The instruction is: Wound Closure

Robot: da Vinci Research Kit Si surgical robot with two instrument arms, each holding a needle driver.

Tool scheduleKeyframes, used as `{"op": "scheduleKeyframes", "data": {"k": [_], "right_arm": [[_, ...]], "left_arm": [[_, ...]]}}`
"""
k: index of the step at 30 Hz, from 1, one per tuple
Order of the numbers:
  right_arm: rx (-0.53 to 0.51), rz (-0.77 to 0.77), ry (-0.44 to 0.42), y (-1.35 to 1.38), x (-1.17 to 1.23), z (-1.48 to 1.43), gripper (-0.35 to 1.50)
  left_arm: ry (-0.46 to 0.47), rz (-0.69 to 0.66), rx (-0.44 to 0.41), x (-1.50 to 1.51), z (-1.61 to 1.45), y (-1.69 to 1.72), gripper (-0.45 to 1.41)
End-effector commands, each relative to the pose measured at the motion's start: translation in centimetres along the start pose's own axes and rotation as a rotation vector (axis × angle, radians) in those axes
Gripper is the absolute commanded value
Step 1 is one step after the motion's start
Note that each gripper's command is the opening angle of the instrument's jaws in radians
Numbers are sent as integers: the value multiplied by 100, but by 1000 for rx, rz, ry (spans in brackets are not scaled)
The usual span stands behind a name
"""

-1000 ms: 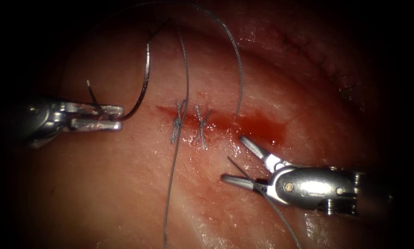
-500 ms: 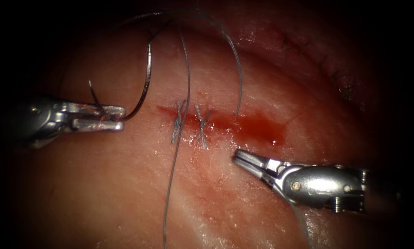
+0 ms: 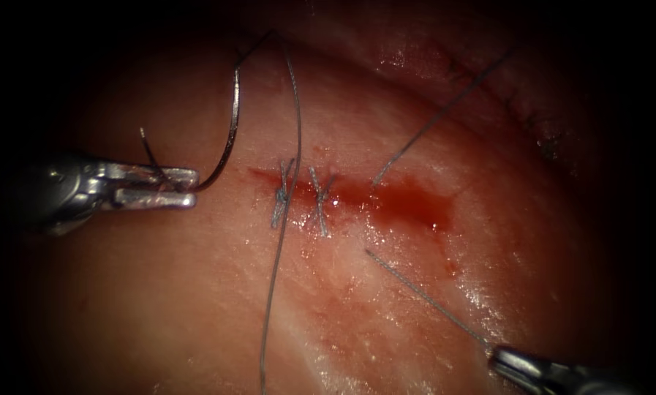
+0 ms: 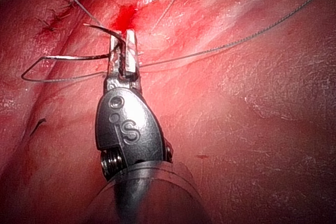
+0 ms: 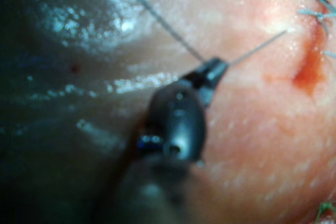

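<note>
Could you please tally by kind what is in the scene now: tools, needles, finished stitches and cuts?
Tools: 2, left hand shut on the needle around its middle, right hand shut on the thread.
Needles: 1, out of the tissue, left of the cut.
Stitches: 2.
Cuts: 1.
Total: 6.

The left tool (image 3: 185, 187) sits left of the cut (image 3: 357, 194), clamped on the needle (image 3: 229, 128), which arcs above it, clear of the tissue (image 3: 196, 292). The right tool (image 3: 507, 358), near and right of the cut, grips thread (image 3: 423, 292) running to it.
</note>
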Motion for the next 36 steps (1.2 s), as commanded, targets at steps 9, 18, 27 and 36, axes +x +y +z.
{"op": "scheduleKeyframes", "data": {"k": [9,18,27,36], "right_arm": [[23,-4,-1,-30,14,-23,-35],[49,1,-15,-43,10,-27,-35],[59,6,-18,-60,15,-42,-35],[44,-63,-199,15,20,-87,136]], "left_arm": [[-3,-2,-5,-11,7,5,-45],[-3,-2,-5,-11,7,5,-45],[-2,-2,-5,-11,7,5,-45],[-2,-2,-6,-11,6,5,-45]]}}
